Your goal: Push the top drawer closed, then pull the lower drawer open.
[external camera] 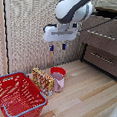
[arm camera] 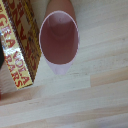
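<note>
The dark wood dresser stands at the exterior view's right. Its top drawer [external camera: 107, 42] carries a thin silver handle [external camera: 100, 34], and its front reaches a little further out than the tier below. The lower drawer [external camera: 108, 65] is shorter, has its own silver handle [external camera: 101, 58] and looks shut. My gripper [external camera: 58, 47] hangs in the air well away from the dresser, toward the exterior view's left and above the floor items. Its two blue-tipped fingers [external camera: 51, 48] are apart and hold nothing. The wrist view shows neither the fingers nor the drawers.
A pink cup [external camera: 58, 78] [arm camera: 59, 42] stands on the wooden floor beside a yellow and red granola bar box [external camera: 42, 80] [arm camera: 18, 45]. A red basket [external camera: 11, 99] sits at the front of the exterior view's left. A woven panel [external camera: 31, 27] forms the back wall.
</note>
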Tool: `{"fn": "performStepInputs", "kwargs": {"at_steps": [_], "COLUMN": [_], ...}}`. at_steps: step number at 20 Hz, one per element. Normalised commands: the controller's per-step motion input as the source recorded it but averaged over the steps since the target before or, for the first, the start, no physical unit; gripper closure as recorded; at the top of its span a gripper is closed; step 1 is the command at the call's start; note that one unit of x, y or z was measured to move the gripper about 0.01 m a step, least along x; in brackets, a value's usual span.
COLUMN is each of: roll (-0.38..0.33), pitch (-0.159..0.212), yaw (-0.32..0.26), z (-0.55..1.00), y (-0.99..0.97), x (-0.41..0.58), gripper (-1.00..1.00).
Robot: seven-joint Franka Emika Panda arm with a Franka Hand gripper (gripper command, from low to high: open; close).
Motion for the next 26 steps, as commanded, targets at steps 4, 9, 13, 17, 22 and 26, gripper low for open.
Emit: {"fn": "performStepInputs", "kwargs": {"at_steps": [4,9,13,17,22,26], "roll": [-0.184,-0.251,-0.249,-0.279,-0.31,-0.331], "pitch": [-0.044,-0.06,-0.065,-0.062,-0.043,-0.005], "yaw": [0.215,0.224,0.224,0.211,0.188,0.161], "z": [0.14,0.19,0.2,0.09,0.04,0.04], "y": [-0.08,-0.16,-0.16,-0.17,-0.14,-0.12], "x": [-0.202,-0.226,-0.224,-0.185,-0.103,-0.056], "gripper": [-1.0,-1.0,-1.0,-1.0,-1.0,-1.0]}}
